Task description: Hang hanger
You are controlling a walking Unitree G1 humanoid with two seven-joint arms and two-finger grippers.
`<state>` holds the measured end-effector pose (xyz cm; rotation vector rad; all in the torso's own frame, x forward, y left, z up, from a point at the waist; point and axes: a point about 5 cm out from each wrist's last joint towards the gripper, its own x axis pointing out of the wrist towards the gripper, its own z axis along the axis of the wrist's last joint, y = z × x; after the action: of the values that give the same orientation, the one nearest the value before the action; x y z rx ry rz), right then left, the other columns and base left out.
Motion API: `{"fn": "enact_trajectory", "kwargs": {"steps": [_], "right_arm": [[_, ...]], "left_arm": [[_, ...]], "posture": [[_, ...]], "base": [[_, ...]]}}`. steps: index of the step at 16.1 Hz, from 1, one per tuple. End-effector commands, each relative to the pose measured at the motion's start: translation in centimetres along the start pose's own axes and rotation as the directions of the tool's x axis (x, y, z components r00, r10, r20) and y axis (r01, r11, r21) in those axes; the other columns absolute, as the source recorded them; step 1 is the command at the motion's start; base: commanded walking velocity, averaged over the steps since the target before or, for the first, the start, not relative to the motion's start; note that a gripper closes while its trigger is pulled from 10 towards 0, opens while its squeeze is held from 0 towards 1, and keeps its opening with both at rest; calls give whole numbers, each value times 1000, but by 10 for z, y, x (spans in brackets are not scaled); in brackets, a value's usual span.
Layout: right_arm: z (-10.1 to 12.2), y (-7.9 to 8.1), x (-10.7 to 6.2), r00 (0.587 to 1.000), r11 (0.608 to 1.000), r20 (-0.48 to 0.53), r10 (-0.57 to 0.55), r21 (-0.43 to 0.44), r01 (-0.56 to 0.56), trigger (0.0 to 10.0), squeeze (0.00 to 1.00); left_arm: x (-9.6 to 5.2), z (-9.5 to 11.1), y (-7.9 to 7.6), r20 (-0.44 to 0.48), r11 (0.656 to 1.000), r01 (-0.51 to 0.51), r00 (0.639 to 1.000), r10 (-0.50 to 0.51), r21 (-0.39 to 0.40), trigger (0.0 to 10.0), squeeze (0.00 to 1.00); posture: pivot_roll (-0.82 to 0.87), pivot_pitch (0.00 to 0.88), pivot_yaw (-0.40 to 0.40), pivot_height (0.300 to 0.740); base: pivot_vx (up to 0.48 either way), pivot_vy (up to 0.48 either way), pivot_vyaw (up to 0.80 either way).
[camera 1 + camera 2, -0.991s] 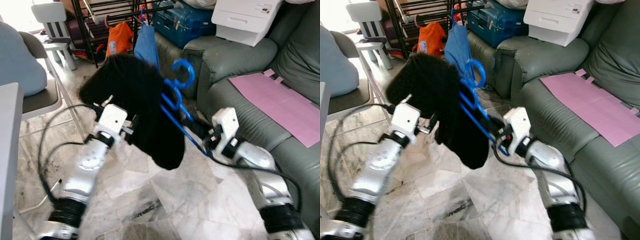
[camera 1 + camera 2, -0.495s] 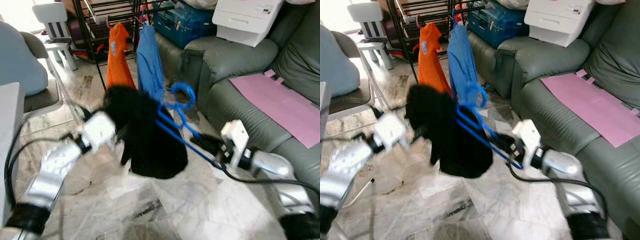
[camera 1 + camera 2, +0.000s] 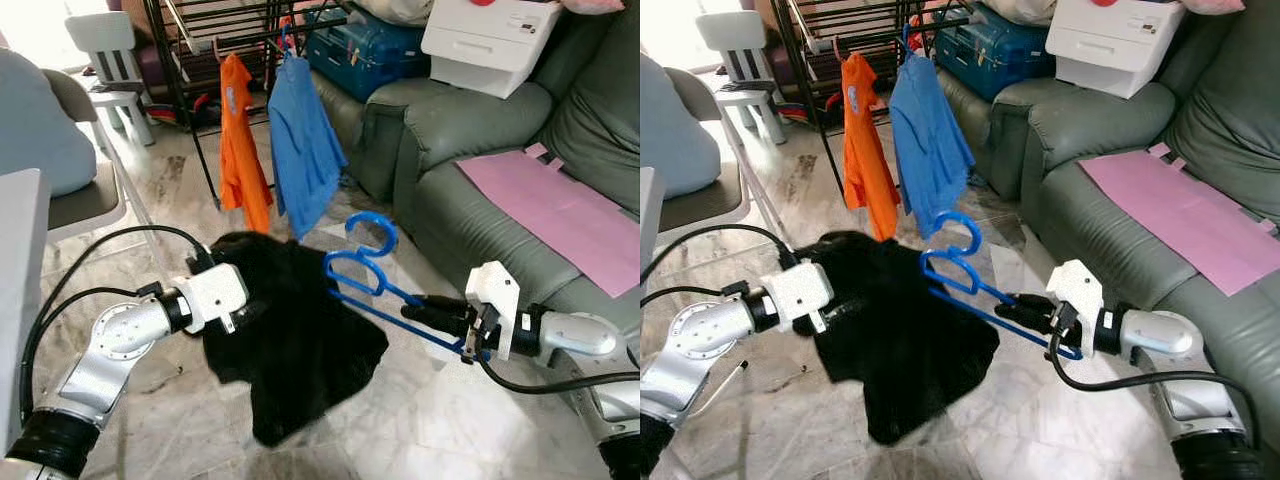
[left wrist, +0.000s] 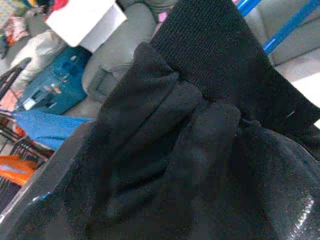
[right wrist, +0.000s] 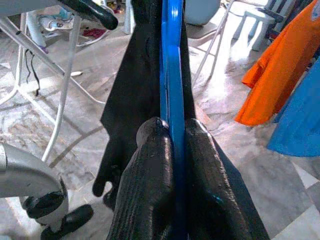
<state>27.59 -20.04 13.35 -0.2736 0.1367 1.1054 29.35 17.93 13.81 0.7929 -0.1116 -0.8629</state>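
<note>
A blue plastic hanger [image 3: 358,272] is held low over the floor, its hook [image 3: 371,236] pointing up and toward the rack. My right gripper [image 3: 414,309] is shut on the hanger's bar; the right wrist view has the bar [image 5: 171,60] pinched between both fingers [image 5: 152,165]. A black garment [image 3: 295,345] is draped from the hanger's far end and hangs above the marble floor. My left gripper [image 3: 243,303] is buried in the garment's upper edge and holds it bunched, with folded black cloth [image 4: 165,135] over its fingers.
A black drying rack [image 3: 190,60] stands behind, with an orange shirt [image 3: 240,140] and a blue shirt [image 3: 305,150] hanging on it. A green sofa [image 3: 480,200] with a pink sheet [image 3: 560,215] lies to the right. A folding chair [image 3: 85,195] stands left.
Both arms have dropped, bringing the hanger and black garment slightly lower. The hanging orange and blue shirts are now uncovered behind them.
</note>
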Motion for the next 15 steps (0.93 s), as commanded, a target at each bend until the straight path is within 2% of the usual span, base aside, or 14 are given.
{"fn": "enact_trajectory", "kwargs": {"steps": [1,3,4,5,6,7,10,11,12,13,15], "right_arm": [[10,2,1,998,999,46,45,-29,-44,10000,0],[9,6,1,996,997,43,75,-23,-74,10000,0],[8,9,1,995,995,33,94,-26,-93,10000,0],[7,11,0,993,993,25,112,-30,-111,10000,0],[7,11,0,993,993,22,118,-31,-117,10000,0],[7,12,0,992,992,21,126,-33,-125,10000,0],[8,13,1,989,988,12,148,-53,-147,10000,0],[9,13,2,989,987,11,151,-59,-150,10000,0],[10,13,3,987,985,8,158,-67,-157,10000,0],[10,13,3,986,983,3,168,-73,-167,10000,0],[7,15,4,981,976,-27,194,-97,-195,10000,0]], "left_arm": [[-1,0,2,-12,998,46,999,-46,33,10000,1000],[-1,-1,5,-18,997,66,998,-65,46,10000,984],[0,-1,9,-21,996,73,997,-72,54,10000,902],[1,-1,13,-19,995,78,997,-77,59,10000,604],[1,-1,14,-20,995,86,996,-85,60,10000,376],[2,-1,14,-22,993,103,995,-102,62,10000,0],[6,-1,9,-16,979,200,980,-199,51,10000,0],[7,-1,8,-13,974,219,976,-219,48,8510,0],[8,-1,6,-13,967,252,968,-252,37,824,0],[10,-3,4,-14,956,292,956,-292,12,0,0],[16,-6,1,-19,944,328,944,-329,-17,0,0]], "posture": [[-105,43,23,740],[-104,43,27,740],[-103,43,27,740],[-105,41,29,740],[-106,41,29,740],[-108,42,30,740],[-111,44,32,740],[-112,43,32,740],[-113,44,32,740],[-113,42,31,740],[-121,41,33,740]], "base": [[0,0,0],[0,0,0],[0,0,0],[0,0,0],[0,0,0],[0,0,0],[0,0,0],[0,0,0],[0,0,0],[0,0,0],[0,0,0]]}}
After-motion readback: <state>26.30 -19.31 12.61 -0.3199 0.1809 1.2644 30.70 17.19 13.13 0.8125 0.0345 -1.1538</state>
